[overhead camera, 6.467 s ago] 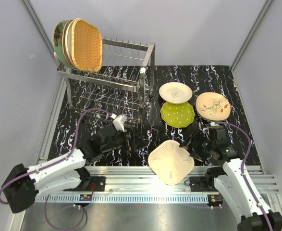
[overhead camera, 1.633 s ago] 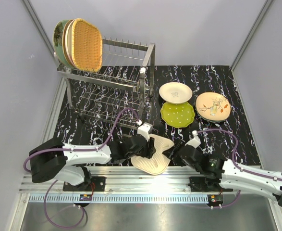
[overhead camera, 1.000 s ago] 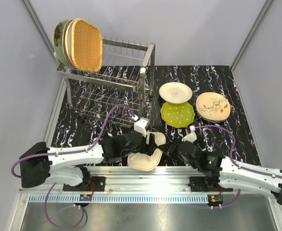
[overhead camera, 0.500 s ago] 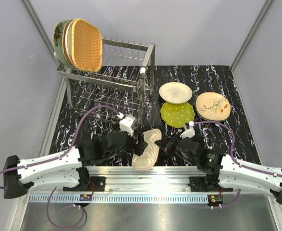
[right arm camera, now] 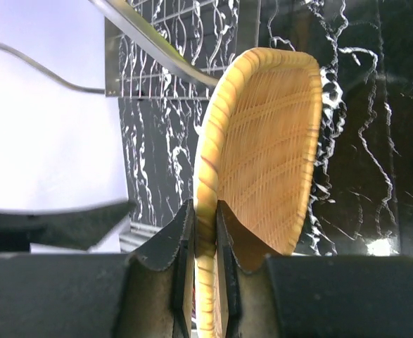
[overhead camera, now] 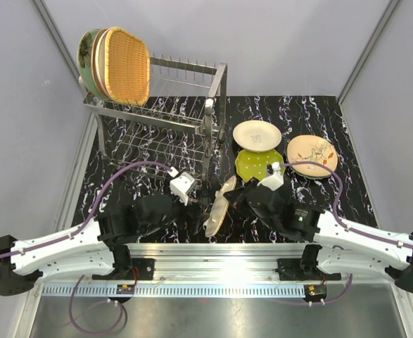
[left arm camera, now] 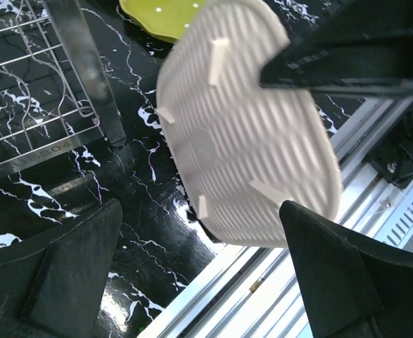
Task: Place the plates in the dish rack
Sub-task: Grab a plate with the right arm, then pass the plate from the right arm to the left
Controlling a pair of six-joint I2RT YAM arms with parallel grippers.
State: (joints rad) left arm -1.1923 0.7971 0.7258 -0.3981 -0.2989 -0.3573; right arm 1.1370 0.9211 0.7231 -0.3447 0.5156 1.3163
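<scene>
The dish rack [overhead camera: 157,120] carries several plates [overhead camera: 118,67] at its top left end; three more lie flat on the table [overhead camera: 333,120]; a wicker plate [overhead camera: 217,211] stands on edge near the rack, rim pinched by the right gripper [right arm camera: 205,232], left gripper [left arm camera: 199,274] spread wide, empty

A wicker plate [right arm camera: 262,155] stood on edge, rim pinched in the right gripper [right arm camera: 204,215]. Beyond-left stood the rack [overhead camera: 157,120] with upright plates [overhead camera: 125,67]; three flat plates [overhead camera: 257,135] lay beyond-right.
</scene>
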